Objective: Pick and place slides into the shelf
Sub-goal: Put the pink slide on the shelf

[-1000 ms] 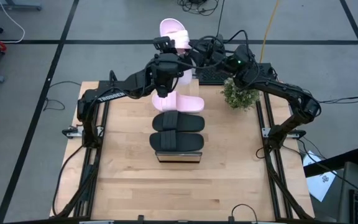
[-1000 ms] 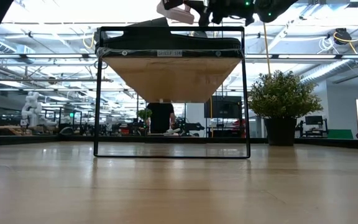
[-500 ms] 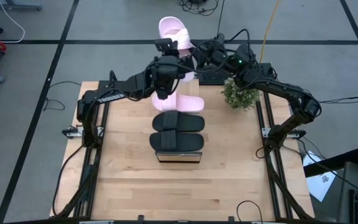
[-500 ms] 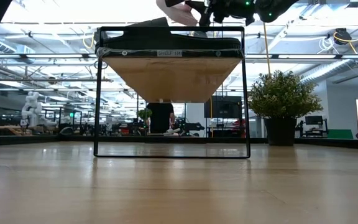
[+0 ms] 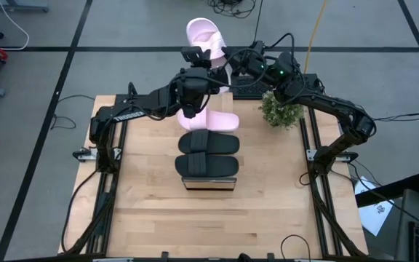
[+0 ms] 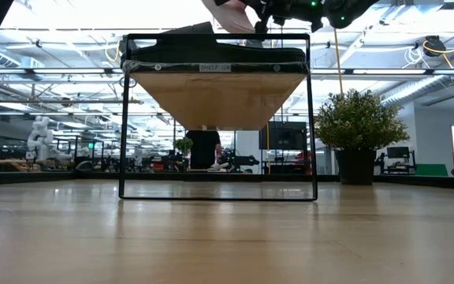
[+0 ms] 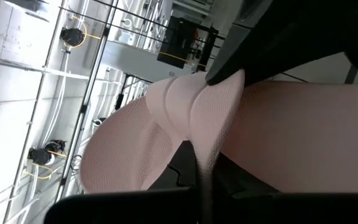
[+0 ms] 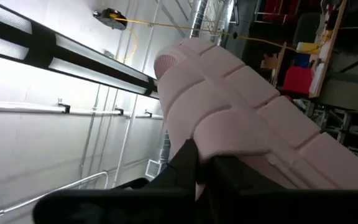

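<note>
The left pincer (image 5: 193,93) is pinching the strap of the lifted pink slide (image 5: 204,38), held beyond the counter's (image 5: 144,189) far edge. The right pincer (image 5: 233,62) appears to be closing on the same slide; it should seat firmly before the left lets go, then carry the slide level to the free far end of the shelf (image 5: 208,183), where two black slides (image 5: 208,143) and another pink slide (image 5: 213,120) already lie. The high view shows that layout. The wrist views show only the strap at the fingers; the low view shows the shelf from below, with part of the held slide at the picture's top edge.
</note>
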